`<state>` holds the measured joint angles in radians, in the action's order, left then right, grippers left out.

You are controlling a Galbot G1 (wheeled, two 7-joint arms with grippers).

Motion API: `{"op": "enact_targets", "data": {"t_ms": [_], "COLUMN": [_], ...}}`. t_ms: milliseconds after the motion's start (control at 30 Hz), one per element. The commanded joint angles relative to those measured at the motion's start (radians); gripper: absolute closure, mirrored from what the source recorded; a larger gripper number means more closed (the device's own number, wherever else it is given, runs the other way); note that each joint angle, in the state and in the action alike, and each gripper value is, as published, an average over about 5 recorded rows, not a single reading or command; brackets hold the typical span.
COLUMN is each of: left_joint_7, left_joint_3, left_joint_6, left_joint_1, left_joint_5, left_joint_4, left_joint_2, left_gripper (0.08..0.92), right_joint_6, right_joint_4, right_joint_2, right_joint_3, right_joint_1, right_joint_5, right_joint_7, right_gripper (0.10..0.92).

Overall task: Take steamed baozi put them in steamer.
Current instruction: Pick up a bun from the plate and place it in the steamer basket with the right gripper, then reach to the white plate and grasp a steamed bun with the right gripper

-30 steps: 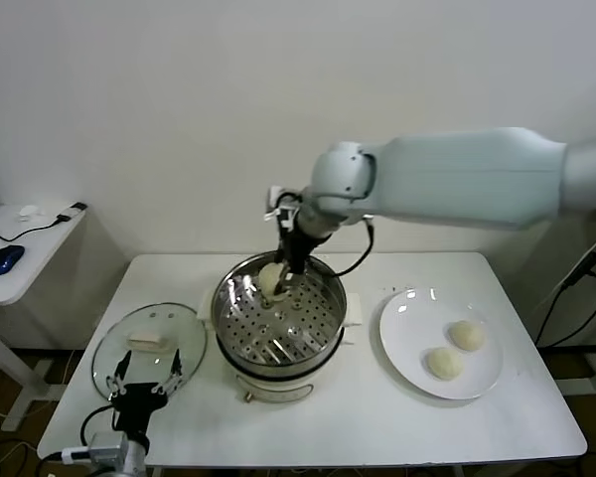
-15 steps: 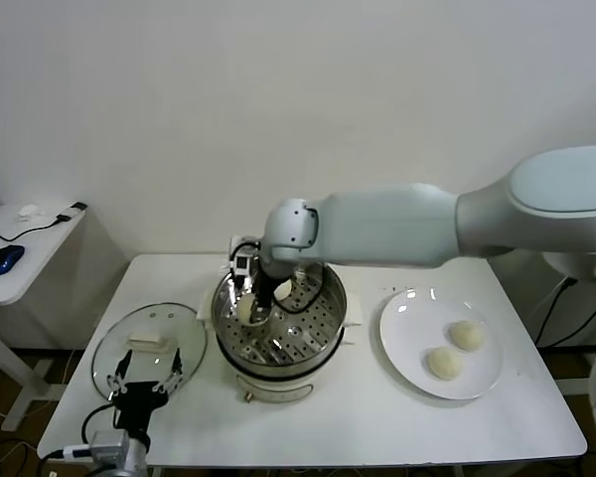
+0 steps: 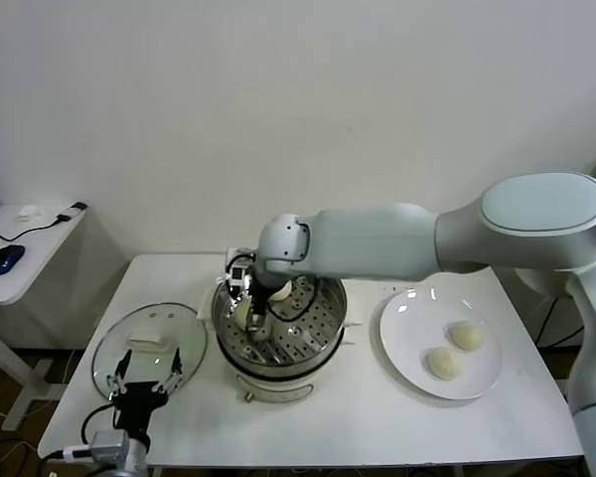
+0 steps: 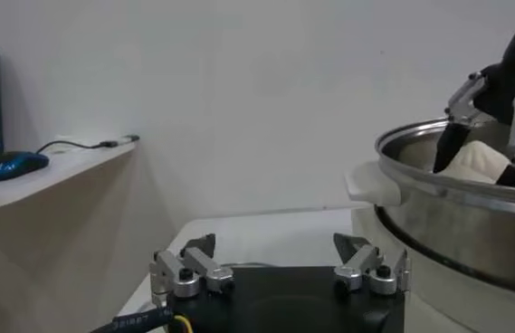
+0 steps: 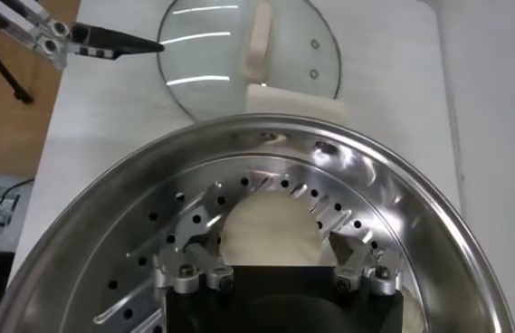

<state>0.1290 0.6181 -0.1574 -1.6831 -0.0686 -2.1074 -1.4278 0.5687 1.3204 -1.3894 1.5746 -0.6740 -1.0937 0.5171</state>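
Note:
The shiny steamer [image 3: 328,328] stands mid-table. My right gripper [image 3: 246,316] reaches down into its left side, and a cream baozi [image 5: 269,226] lies on the perforated tray between the open fingers [image 5: 346,253]. In the right wrist view [image 5: 271,237] the jaws stand wide, not clamping the bun. A second baozi [image 3: 281,291] sits at the back of the steamer. Two more baozi [image 3: 466,335] [image 3: 443,363] lie on the white plate [image 3: 407,328]. My left gripper [image 3: 144,383] waits open at the table's front left, with nothing between its fingers [image 4: 275,258].
A round glass lid [image 3: 149,343] with a white handle lies left of the steamer, just beyond my left gripper. A side table [image 3: 25,248] with a blue mouse stands farther left. The steamer's rim [image 4: 456,181] rises close beside my left gripper.
My right gripper carried the baozi from the steamer's back rim down to its left side, then opened and let it go on the tray. The left arm stayed still.

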Motion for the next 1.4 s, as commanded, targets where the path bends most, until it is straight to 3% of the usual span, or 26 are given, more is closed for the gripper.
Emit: {"op": "enact_targets", "data": {"t_ms": [33, 200, 400, 567, 967, 1400], "left_joint_7": [0.000, -0.001, -0.004, -0.002, 0.000, 0.000], "left_joint_3": [0.001, -0.001, 0.001, 0.003, 0.008, 0.009], "left_joint_6": [0.000, 0.001, 0.002, 0.001, 0.000, 0.000], "left_joint_1": [0.000, -0.002, 0.001, 0.007, 0.004, 0.001], "left_joint_5": [0.001, 0.003, 0.003, 0.000, 0.004, 0.011], "left_joint_4": [0.000, -0.002, -0.002, 0.003, 0.007, 0.016], "left_joint_2": [-0.001, 0.000, 0.005, 0.007, 0.000, -0.010], "left_gripper": [0.177, 0.177, 0.177, 0.177, 0.177, 0.177], "right_joint_6": [-0.195, -0.289, -0.302, -0.312, -0.258, -0.225], "right_joint_4": [0.058, 0.129, 0.231, 0.222, 0.121, 0.029], "right_joint_2": [0.204, 0.435, 0.692, 0.810, 0.850, 0.782], "right_joint_3": [0.098, 0.259, 0.396, 0.413, 0.089, -0.054], "right_joint_1": [-0.250, -0.428, -0.440, -0.301, 0.173, 0.319], "right_joint_5": [0.041, 0.123, 0.307, 0.501, 0.662, 0.694], "right_joint_7": [0.322, 0.475, 0.477, 0.460, 0.380, 0.338], "right_gripper": [0.203, 0.202, 0.203, 0.203, 0.203, 0.203]}}
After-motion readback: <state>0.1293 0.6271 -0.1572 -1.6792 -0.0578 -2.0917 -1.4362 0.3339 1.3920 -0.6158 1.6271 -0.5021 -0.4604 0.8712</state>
